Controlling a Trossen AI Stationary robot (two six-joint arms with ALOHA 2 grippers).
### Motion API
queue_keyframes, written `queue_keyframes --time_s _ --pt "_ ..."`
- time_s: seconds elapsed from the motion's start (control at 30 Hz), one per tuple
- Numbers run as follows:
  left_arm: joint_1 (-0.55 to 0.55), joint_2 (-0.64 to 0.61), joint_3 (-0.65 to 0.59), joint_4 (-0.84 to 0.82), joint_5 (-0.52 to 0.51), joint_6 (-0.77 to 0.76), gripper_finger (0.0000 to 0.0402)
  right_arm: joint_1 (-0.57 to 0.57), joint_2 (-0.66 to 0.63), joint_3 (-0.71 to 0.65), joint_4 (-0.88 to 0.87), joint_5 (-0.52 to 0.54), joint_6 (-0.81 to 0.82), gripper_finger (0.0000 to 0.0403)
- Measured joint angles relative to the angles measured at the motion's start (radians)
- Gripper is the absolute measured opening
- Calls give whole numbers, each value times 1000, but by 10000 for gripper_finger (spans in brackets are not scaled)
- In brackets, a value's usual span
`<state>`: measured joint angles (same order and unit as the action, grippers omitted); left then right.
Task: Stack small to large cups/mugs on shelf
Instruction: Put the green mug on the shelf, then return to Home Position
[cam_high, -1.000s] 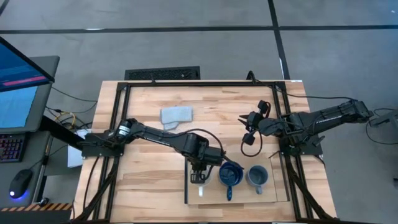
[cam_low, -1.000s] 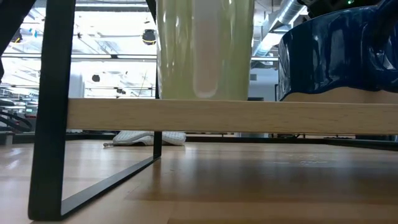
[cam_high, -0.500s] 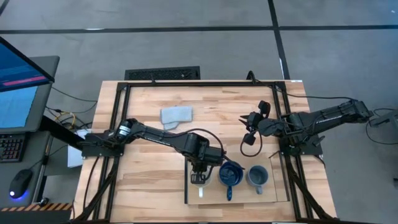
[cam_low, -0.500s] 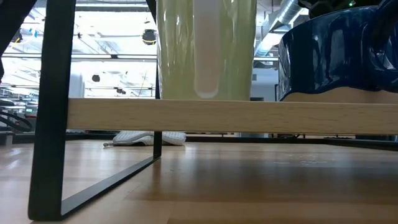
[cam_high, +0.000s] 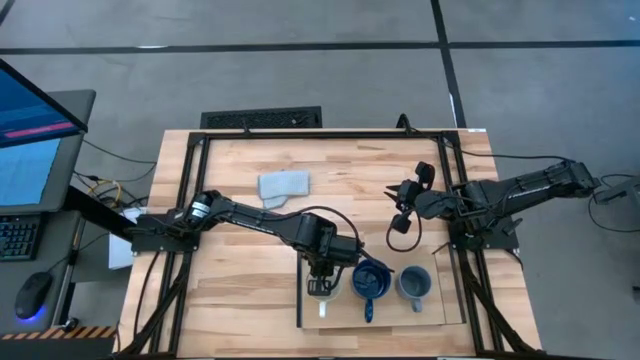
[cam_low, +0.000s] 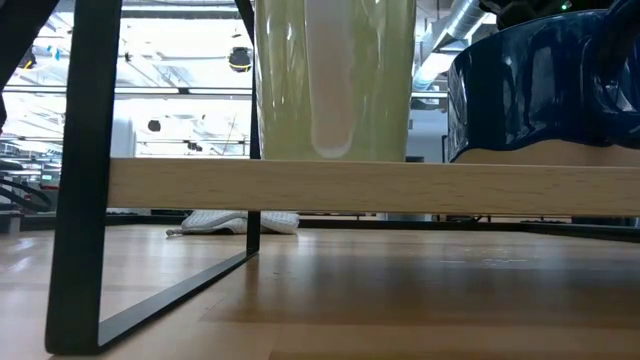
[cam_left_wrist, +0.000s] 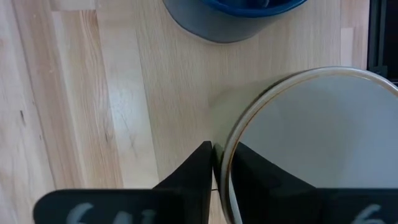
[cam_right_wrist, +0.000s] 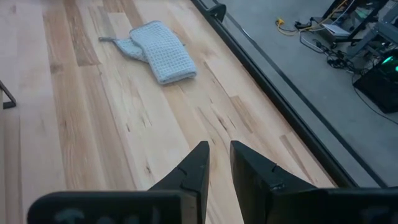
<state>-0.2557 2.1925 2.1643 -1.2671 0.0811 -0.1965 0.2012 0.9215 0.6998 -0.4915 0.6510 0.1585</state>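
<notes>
Three mugs stand in a row on the pale plywood shelf (cam_high: 385, 312): the white mug (cam_high: 320, 290) on the left, the navy mug (cam_high: 371, 279) in the middle and the small grey-blue mug (cam_high: 413, 283) on the right. In the low view, the white mug (cam_low: 335, 80) and the navy mug (cam_low: 545, 80) rest with their bases on the board (cam_low: 370, 187). My left gripper (cam_high: 320, 272) is over the white mug, shut on its rim. My right gripper (cam_high: 400, 208) hovers partly open over bare table beyond the shelf. My left gripper pinches the white mug's rim (cam_left_wrist: 225, 155), one finger (cam_left_wrist: 199, 171) outside the wall and the other (cam_left_wrist: 252, 177) inside the mug. The fingers come from above, pointing down. The mug stands upright with its base on the shelf board.
A folded grey cloth (cam_high: 283, 186) lies on the far left of the table and also shows in the right wrist view (cam_right_wrist: 158, 53). The shelf's dark upright leg (cam_low: 85, 170) stands at its left end. Black frame rails (cam_high: 452, 200) run along the table's sides.
In the low view the white mug has crept slightly to the right along the shelf board, toward the navy mug, staying upright. Both arms look otherwise still.
</notes>
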Motion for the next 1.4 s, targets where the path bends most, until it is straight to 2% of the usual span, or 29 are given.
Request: queue_keyframes --time_s 0.37,0.7,0.83,1.1,1.2,1.3,1.4 --pt "0 0 0 -8 9 3 52 0 0 0 0 0 0 86" --pt "2 0 0 -9 23 17 145 0 0 0 0 0 0 86" --pt "19 -13 2 -25 55 16 164 0 0 0 0 0 0 86" --pt "60 -44 153 -109 57 71 167 0 0 0 5 0 0 86" --pt "83 -87 183 -128 -3 143 167 0 0 0 6 0 0 86" --pt "119 -147 152 -142 -136 220 167 0 0 0 10 2 -2 86" --pt "159 -180 150 -165 -260 225 167 0 0 0 15 4 -9 86"
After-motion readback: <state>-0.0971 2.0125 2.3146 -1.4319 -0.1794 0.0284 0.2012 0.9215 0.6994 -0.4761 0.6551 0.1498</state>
